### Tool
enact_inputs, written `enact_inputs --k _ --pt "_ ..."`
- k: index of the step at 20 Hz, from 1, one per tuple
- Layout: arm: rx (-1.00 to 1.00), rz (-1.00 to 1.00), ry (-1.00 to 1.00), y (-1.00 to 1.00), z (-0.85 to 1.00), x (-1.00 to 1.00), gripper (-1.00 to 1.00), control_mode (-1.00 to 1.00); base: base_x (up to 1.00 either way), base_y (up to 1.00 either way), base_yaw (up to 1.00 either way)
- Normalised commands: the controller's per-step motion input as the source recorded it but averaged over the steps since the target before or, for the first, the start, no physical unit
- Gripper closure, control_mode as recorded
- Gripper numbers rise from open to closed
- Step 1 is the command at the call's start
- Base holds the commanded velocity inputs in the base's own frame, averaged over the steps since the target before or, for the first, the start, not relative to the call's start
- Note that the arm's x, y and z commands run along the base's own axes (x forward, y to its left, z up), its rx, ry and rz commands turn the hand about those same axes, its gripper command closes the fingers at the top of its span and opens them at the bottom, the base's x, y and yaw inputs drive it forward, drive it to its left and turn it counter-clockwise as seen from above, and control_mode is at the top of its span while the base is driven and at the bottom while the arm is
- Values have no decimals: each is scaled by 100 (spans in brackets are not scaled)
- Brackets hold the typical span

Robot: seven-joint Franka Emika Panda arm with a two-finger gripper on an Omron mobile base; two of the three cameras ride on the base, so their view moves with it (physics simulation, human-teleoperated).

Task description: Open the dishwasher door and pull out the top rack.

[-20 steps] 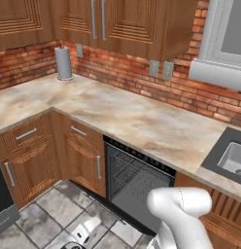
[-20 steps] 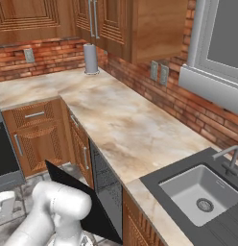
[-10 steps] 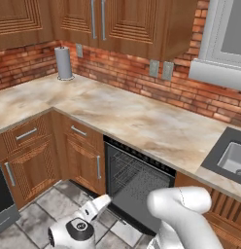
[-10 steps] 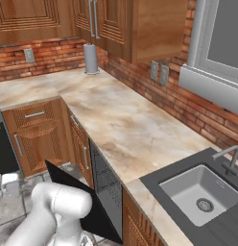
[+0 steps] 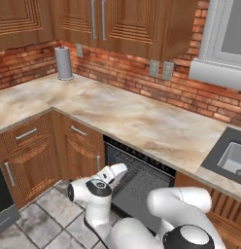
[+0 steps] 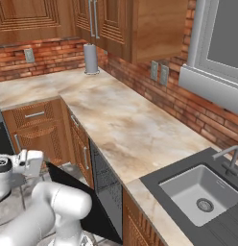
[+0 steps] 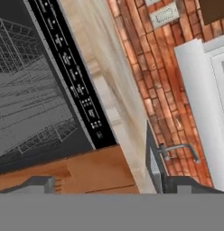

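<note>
Gripper [image 7: 105,187] spread wide, empty, raised before the open dishwasher.

Swung down already, dishwasher door [image 6: 80,202] slanting dark over the floor, leaving the cavity exposed; top rack [image 7: 30,97] seated inside, grey wire, not yet drawn out. Hand angled toward the control strip [image 7: 71,74] and wires, presumably lining up for the rack's front edge.

The robot's own white arm hides the lower part of the dishwasher door [image 6: 87,202]. The top rack [image 7: 32,103], ahead of the jaws, is cut off at the frame's edge.
</note>
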Motion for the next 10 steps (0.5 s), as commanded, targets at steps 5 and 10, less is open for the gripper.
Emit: enact_inputs --k 5,10 --pt "3 -7 16 -37 -14 44 -100 -100 0 0 0" --pt "2 -6 16 -24 -42 33 -100 -100 0 0 0"
